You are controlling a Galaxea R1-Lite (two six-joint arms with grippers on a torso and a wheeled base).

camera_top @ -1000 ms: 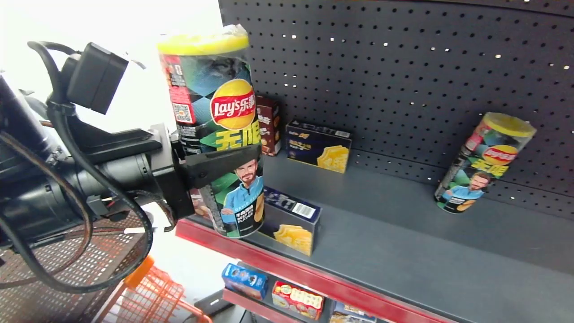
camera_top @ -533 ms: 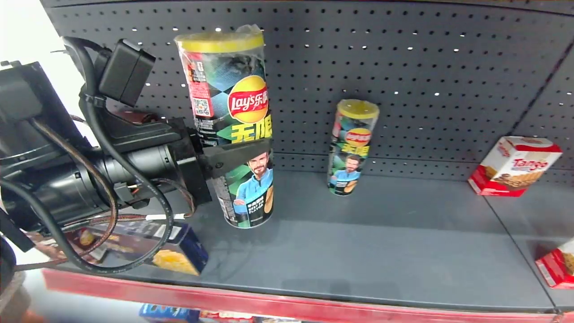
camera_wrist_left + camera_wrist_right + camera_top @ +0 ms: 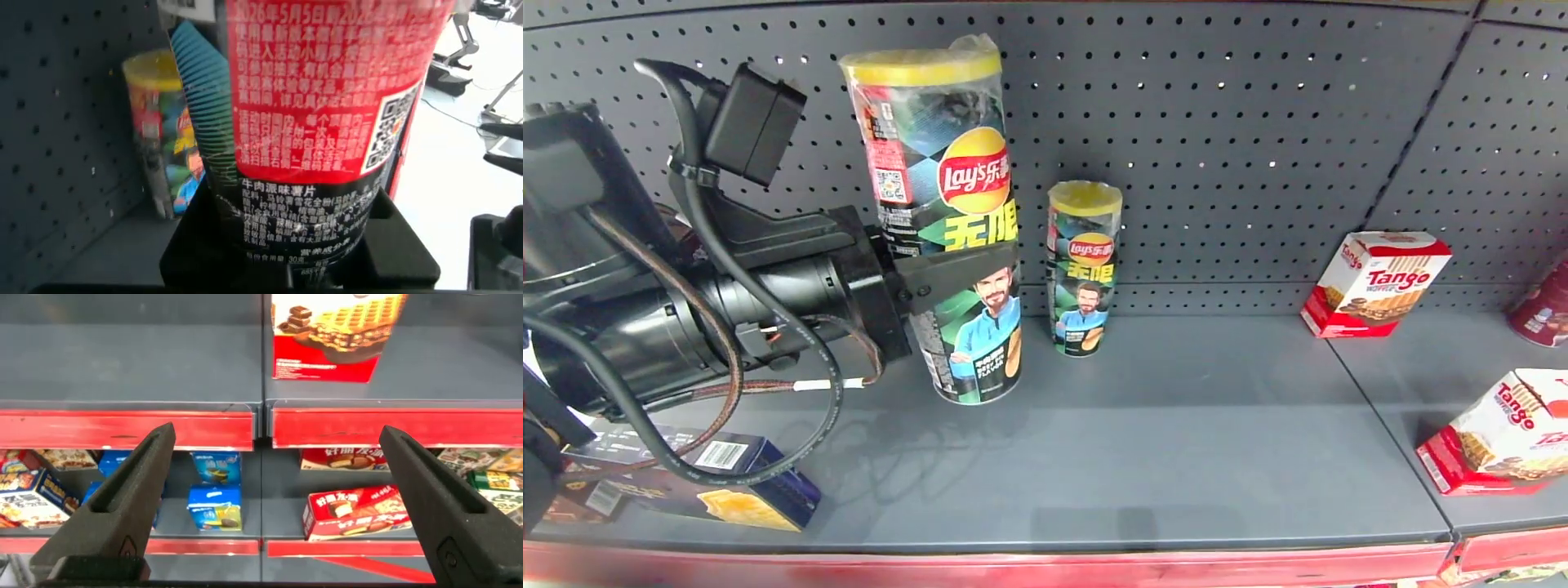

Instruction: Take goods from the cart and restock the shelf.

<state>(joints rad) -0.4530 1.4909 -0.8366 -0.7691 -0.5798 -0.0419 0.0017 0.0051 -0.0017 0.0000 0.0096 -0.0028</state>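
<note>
At lower left of the head view, a blue box (image 3: 727, 490) lies on the grey shelf (image 3: 1192, 457). Beyond it, left of centre, the left gripper (image 3: 956, 278) pinches an upright chip can (image 3: 935, 163) — base low over the shelf. Farther back, just right, a second can (image 3: 1083, 269) stands against the pegboard (image 3: 1241, 122). The right gripper (image 3: 276, 433) hangs spread wide — nothing between its jaws.

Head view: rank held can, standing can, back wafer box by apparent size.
1. Held can, largest, but nearest the camera.
2-3. Standing can and back wafer box look alike: can taller, box wider. Unranked.
</note>
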